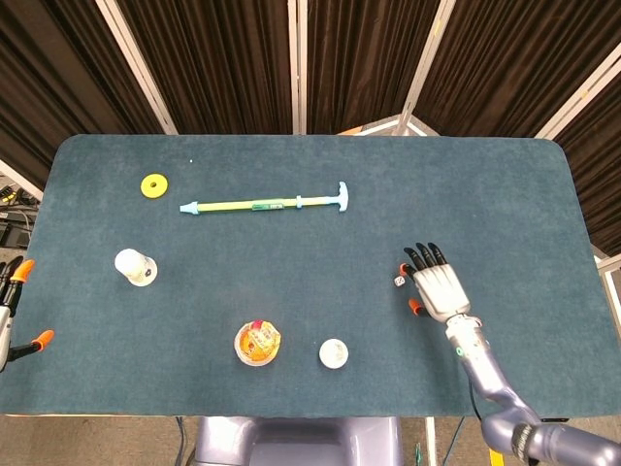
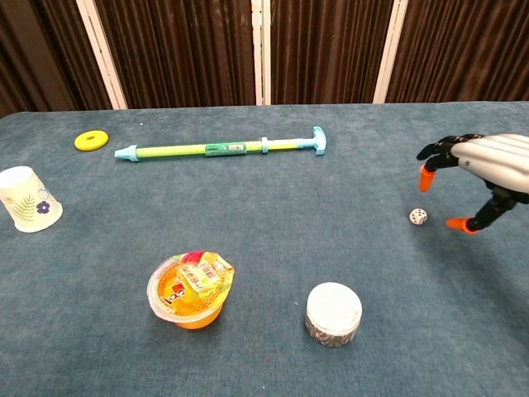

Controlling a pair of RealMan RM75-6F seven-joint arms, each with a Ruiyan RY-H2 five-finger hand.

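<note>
My right hand [image 1: 437, 286] [image 2: 483, 169] hovers open, palm down, fingers spread, just right of a small white die [image 1: 399, 282] [image 2: 418, 217] on the blue table; its fingertips hang above and beside the die without touching it. My left hand [image 1: 12, 311] shows only at the far left edge in the head view, open and off the table's side, nearest the paper cup [image 1: 135, 266] [image 2: 29, 199]. It holds nothing.
A yellow-green toy pump [image 1: 267, 204] [image 2: 221, 148] lies at the back with a yellow ring [image 1: 153, 184] [image 2: 91, 140] to its left. An orange jelly cup [image 1: 258, 343] [image 2: 190, 289] and a small white-topped tub sit near the front edge.
</note>
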